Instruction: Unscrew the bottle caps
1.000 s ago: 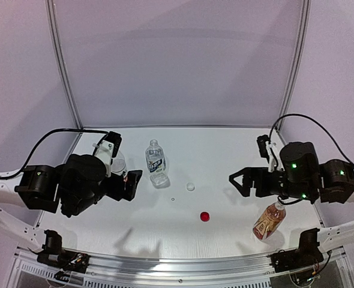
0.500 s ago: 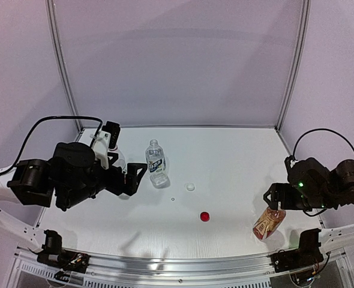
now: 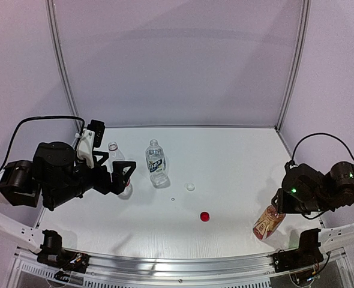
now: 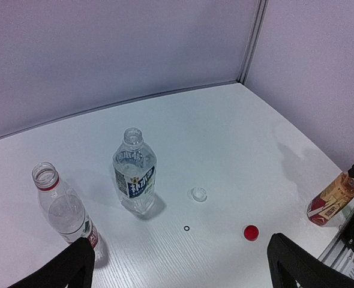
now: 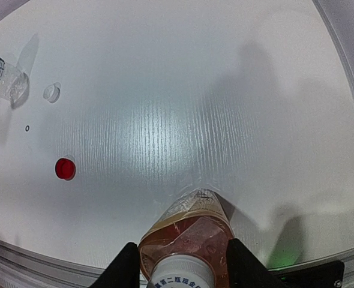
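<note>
The amber bottle [image 5: 192,231] stands near the front right with its white cap [image 5: 180,275] on. My right gripper [image 5: 180,264] comes down over it, one finger pressed to each side of the bottle's shoulder just below the cap. The red-label bottle [image 4: 63,207] and the green-blue-label bottle [image 4: 135,177] stand uncapped at the left. A red cap [image 4: 251,232] and a clear-white cap [image 4: 198,194] lie loose on the table. My left gripper [image 4: 183,273] hangs open and holds nothing, near the red-label bottle [image 3: 118,165].
A tiny dark ring [image 4: 186,228] lies between the two loose caps. The table's front rail [image 3: 177,261] runs just in front of the amber bottle [image 3: 268,221]. Wall panels close off the back and the sides.
My right arm swung right and came down over the amber bottle, its jaws narrowing onto it. My left arm drew back to the left, uncovering the red-label bottle.
</note>
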